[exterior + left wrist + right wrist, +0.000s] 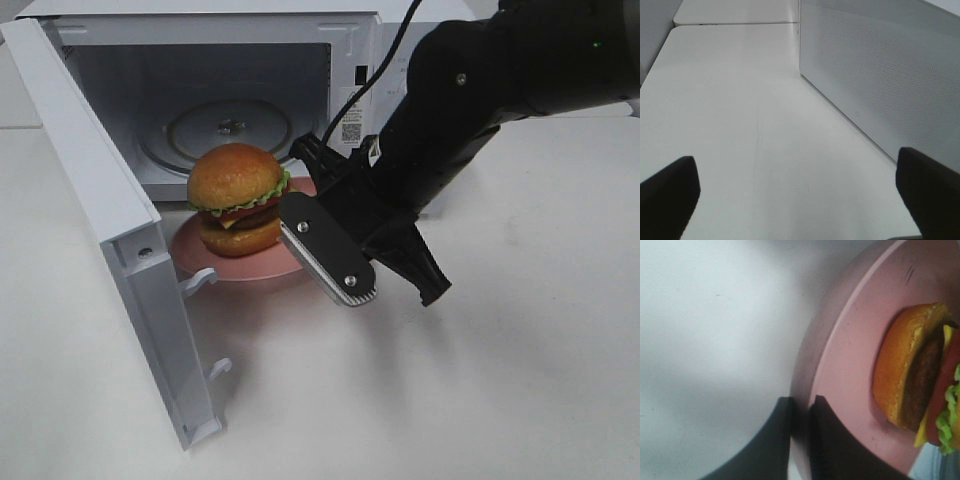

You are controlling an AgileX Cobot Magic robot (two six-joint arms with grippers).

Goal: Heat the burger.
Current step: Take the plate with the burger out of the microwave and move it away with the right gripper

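Observation:
The burger (238,195), with its golden bun, lettuce frill and dark patty, stands on a round pink plate (240,268) at the open microwave's mouth. My right gripper (292,218) reaches in from the right and is shut on the plate's right rim. In the right wrist view the two dark fingers (782,412) of the right gripper (801,402) pinch the plate rim (840,365), with the burger (910,375) a short way beyond them. My left gripper (797,170) is open over bare table and holds nothing; it does not show in the high view.
The white microwave (350,60) stands at the back with its door (100,230) swung wide open to the left and a glass turntable (230,130) inside. A perforated microwave wall (880,75) rises beside the left gripper. White tabletop (480,400) spreads in front.

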